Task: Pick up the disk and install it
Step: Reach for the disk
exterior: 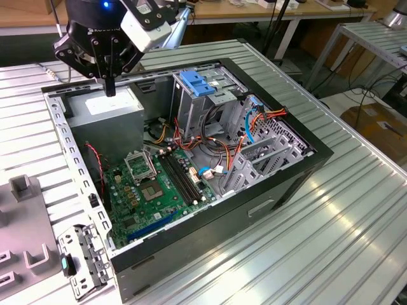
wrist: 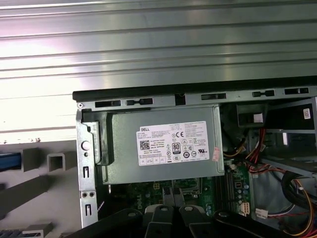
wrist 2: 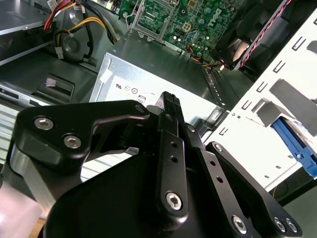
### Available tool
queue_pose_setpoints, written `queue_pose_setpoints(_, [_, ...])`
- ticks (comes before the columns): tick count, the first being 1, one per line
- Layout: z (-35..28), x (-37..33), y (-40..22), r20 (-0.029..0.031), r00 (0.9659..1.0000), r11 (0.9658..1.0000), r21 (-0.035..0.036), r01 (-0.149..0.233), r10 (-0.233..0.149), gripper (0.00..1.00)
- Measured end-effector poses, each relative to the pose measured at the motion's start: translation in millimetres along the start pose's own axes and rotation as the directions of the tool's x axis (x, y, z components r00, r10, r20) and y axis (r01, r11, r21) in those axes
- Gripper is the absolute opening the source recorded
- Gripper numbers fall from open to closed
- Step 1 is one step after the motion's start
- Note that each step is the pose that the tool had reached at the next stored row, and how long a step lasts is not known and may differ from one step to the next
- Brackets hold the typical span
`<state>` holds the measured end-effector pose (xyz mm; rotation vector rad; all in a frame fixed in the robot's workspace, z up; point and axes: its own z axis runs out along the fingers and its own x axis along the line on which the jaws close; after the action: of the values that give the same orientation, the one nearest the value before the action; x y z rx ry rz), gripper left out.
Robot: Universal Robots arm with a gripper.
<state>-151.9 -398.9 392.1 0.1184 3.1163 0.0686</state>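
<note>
My gripper [exterior: 110, 88] hangs shut and empty above the grey power supply [exterior: 105, 109] in the back corner of the open computer case [exterior: 254, 210], towards the exterior view's left. Its black fingertips [wrist 2: 171, 101] are pressed together over the supply's label [wrist: 172, 143]. The disk shows as a bright blue edge [wrist 2: 294, 145] outside the case's perforated side wall [wrist 2: 267, 144], beside grey fixture blocks. In the first wrist view the disk's blue strip [wrist: 9, 161] sits at the picture's edge, well apart from the gripper [wrist: 173, 197].
A tall grey drive cage with a blue latch [exterior: 197, 82] stands inside the case. The green motherboard [exterior: 152, 190] and bundles of cables [exterior: 216, 149] lie on the case floor. Grey fixtures [exterior: 25, 187] and a metal bracket [exterior: 82, 257] rest on the ribbed metal table [exterior: 331, 241].
</note>
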Motion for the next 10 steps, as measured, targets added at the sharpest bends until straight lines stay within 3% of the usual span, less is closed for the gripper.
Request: queue_pose_setpoints(10, [0.0, 2.8, -0.2, 0.0, 1.0, 1.0, 0.0, 0.0, 0.0, 0.11])
